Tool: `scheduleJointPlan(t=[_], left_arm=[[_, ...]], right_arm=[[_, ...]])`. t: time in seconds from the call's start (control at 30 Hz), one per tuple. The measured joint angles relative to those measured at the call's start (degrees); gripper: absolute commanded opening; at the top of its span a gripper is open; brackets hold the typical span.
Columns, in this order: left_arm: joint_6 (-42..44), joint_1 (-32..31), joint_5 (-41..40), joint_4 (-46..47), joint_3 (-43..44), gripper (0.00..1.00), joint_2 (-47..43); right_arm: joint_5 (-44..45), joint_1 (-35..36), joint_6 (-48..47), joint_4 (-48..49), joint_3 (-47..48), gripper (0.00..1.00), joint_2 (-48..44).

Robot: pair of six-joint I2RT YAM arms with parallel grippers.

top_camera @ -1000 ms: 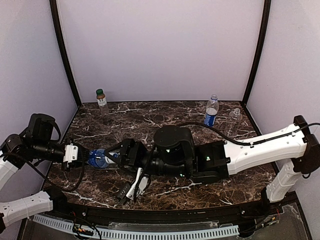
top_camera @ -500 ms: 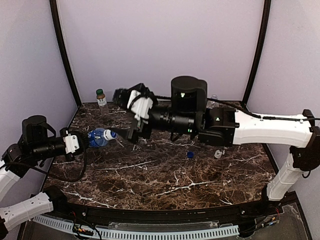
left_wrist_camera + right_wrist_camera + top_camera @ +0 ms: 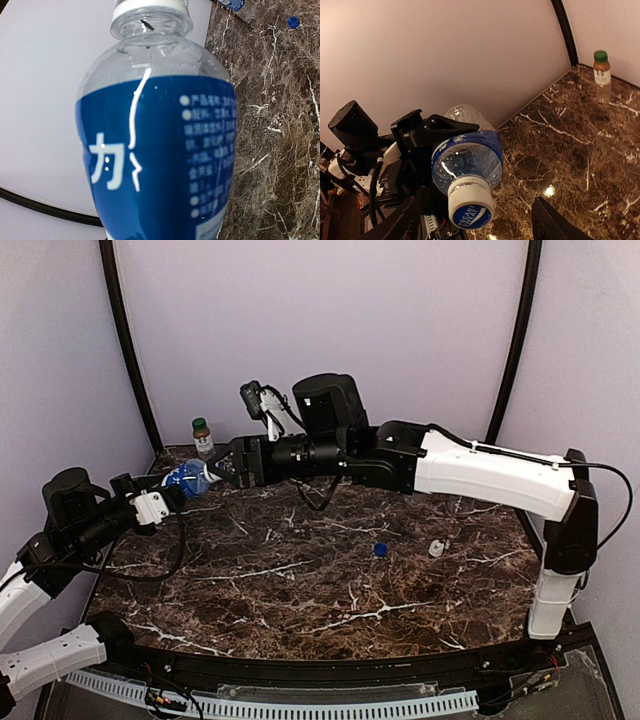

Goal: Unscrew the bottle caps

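Compared with half a second ago: found right arm (image 3: 480,475) swung further toward the left wall, with right fingers (image 3: 226,466) brought up to the neck end of the bottle (image 3: 187,478). Found bottle itself shifted toward the rear-left corner.

Top view. Observed bottle held clear of the worktop (image 3: 300,590) by left fingers (image 3: 165,492), lying roughly level, neck pointing right. Noted brown bottle (image 3: 203,437) upright in the rear-left corner, just behind. Logged blue cap (image 3: 380,549) and a pale piece (image 3: 436,548) loose on the worktop right of centre, near each other but apart.

Left wrist view. Saw bottle (image 3: 155,150) filling the frame: blue label with white characters, clear shoulder, white cap (image 3: 150,6) on the neck. Could not see own fingers here. Logged blue cap (image 3: 292,21) on the marble at upper right.

Right wrist view. Confirmed left fingers (image 3: 437,127) clamped around the body of the bottle (image 3: 467,160). Found right fingers (image 3: 402,222) spread, one to each side of the cap (image 3: 470,205), touching neither side of it. Noted brown bottle (image 3: 601,72) upright, green-topped, by the back wall.
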Motion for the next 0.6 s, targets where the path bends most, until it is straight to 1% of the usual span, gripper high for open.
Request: scheduleJointPlan(t=[0.23, 0.4, 0.47, 0.53, 0.6], left_arm=[[1.2, 0.0, -0.72, 1.22, -0.61, 0.08, 0.13], [1.33, -0.02, -0.68, 1.25, -0.61, 0.08, 0.42], [1.36, -0.02, -0.68, 1.27, -0.61, 0.09, 0.48], [1.38, -0.07, -0.68, 1.25, -0.61, 0.09, 0.5], [1.4, -0.07, -0.7, 1.27, -0.61, 0.08, 0.5]], right_arm=[[-2.27, -0.15, 4.07, -5.07, 1.6, 0.64, 1.6], [-4.13, -0.39, 4.7, -5.27, 4.26, 0.55, 2.91], [-4.81, -0.5, 5.22, -5.2, 5.14, 0.47, 3.65], [-5.27, -0.59, 5.64, -5.33, 5.29, 0.46, 4.13], [-5.73, -0.74, 5.6, -5.4, 5.29, 0.41, 4.5]])
